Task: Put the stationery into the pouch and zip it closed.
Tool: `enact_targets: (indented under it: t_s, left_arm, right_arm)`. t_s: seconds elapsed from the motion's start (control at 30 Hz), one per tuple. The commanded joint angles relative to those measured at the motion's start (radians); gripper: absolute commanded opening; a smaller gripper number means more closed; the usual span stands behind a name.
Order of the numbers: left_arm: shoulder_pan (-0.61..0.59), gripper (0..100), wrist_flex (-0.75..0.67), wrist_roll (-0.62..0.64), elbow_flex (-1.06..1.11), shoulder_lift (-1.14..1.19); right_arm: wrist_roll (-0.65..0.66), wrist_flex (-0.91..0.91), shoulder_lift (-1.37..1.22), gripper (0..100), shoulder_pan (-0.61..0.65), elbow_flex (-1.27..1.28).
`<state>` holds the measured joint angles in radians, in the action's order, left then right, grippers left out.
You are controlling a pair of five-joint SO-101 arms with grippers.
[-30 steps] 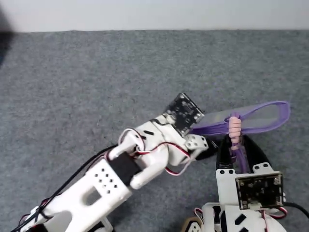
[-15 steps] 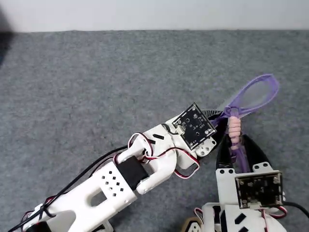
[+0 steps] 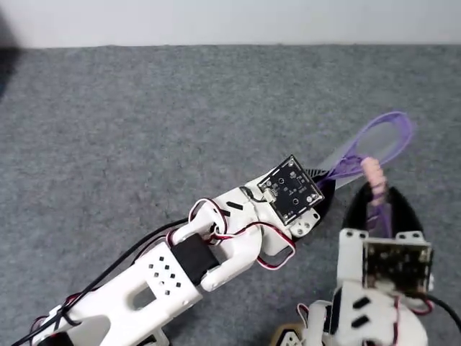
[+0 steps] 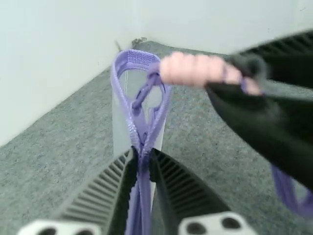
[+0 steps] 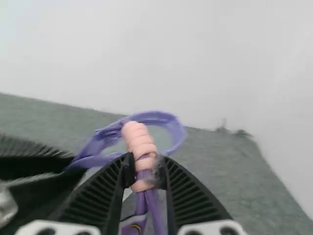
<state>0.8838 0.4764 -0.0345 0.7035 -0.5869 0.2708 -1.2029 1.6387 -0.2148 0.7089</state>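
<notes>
High view, pouch: the one clear pouch [image 3: 380, 138] with purple zip edging hangs in the air between the two hands, above the grey desk [image 3: 144, 122]. Its far end gapes as a loop.
High view, left hand: the left hand [image 3: 325, 180], on the arm coming from the lower left, sits at the pouch's near end, largely under its own camera board.
High view, right hand: the right hand [image 3: 374, 193] points up at the pouch, with the pink pull [image 3: 372, 171] at its tips.
Left wrist view, grip: the left hand [image 4: 142, 159] is pressed together on the purple zip tape, pinching the pouch [image 4: 138, 93] at the end where the two tapes meet.
Left wrist view, beyond: the pink pull [image 4: 193, 68] lies across the loop, its outer end in the dark right hand.
Right wrist view, grip: the right hand [image 5: 145, 166] pinches the pink pull [image 5: 138, 139] between its fingers, and the pouch's purple loop [image 5: 164, 120] stands just behind it.
Step in hand: this looks like the zipping, with one end anchored and the pull gripped. I cannot tell whether the stationery is inside.
Next move: the right hand probably needs to draw the pull along the teeth until the loop shuts, while the left hand holds firm to keep the tape taut. A slack tape could jam the slider.
Count: one pouch, one pink pull and two hands, each pinching.
</notes>
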Motion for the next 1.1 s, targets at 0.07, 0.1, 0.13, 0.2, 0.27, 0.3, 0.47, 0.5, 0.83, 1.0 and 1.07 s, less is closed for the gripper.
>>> enact_targets:
  t_s: [0.07,0.1,0.13,0.2,0.27,0.3,0.47,0.5,0.83,1.0,1.07]
  left_arm:
    - [-0.005,1,0.064,-0.003,-0.002,-0.054]
    - [-0.005,1,0.083,-0.003,-0.001,-0.072]
    - [-0.005,1,0.104,-0.003,0.001,-0.089]
    - [-0.005,1,0.14,-0.003,0.004,-0.123]
    - [-0.005,1,0.166,-0.003,0.013,-0.15]
    - [-0.005,1,0.167,-0.003,0.024,-0.163]
    - [-0.003,1,0.169,-0.002,0.07,-0.209]
    - [-0.003,1,0.169,-0.002,0.073,-0.212]
    - [-0.006,1,0.166,-0.002,0.074,-0.21]
    - [-0.006,1,0.166,-0.002,0.074,-0.21]
    - [-0.006,1,0.167,-0.002,0.074,-0.21]
  right_arm:
    - [0.008,0.203,-0.005,0.7,-0.127,0.123]
    - [0.009,0.236,-0.005,0.7,-0.147,0.152]
    - [0.011,0.263,-0.005,0.7,-0.168,0.18]
    - [0.011,0.315,-0.005,0.7,-0.202,0.233]
    - [0.012,0.357,-0.005,0.7,-0.229,0.273]
    - [0.012,0.375,-0.005,0.7,-0.24,0.29]
    - [0.009,0.412,-0.004,0.7,-0.271,0.33]
    - [0.008,0.41,-0.001,0.7,-0.268,0.33]
    - [0.06,-0.186,-0.002,0.9,-0.044,0.014]
    - [-0.055,-0.406,-0.004,1.0,0.12,-0.058]
    - [-0.1,-0.437,-0.004,1.0,0.177,-0.06]
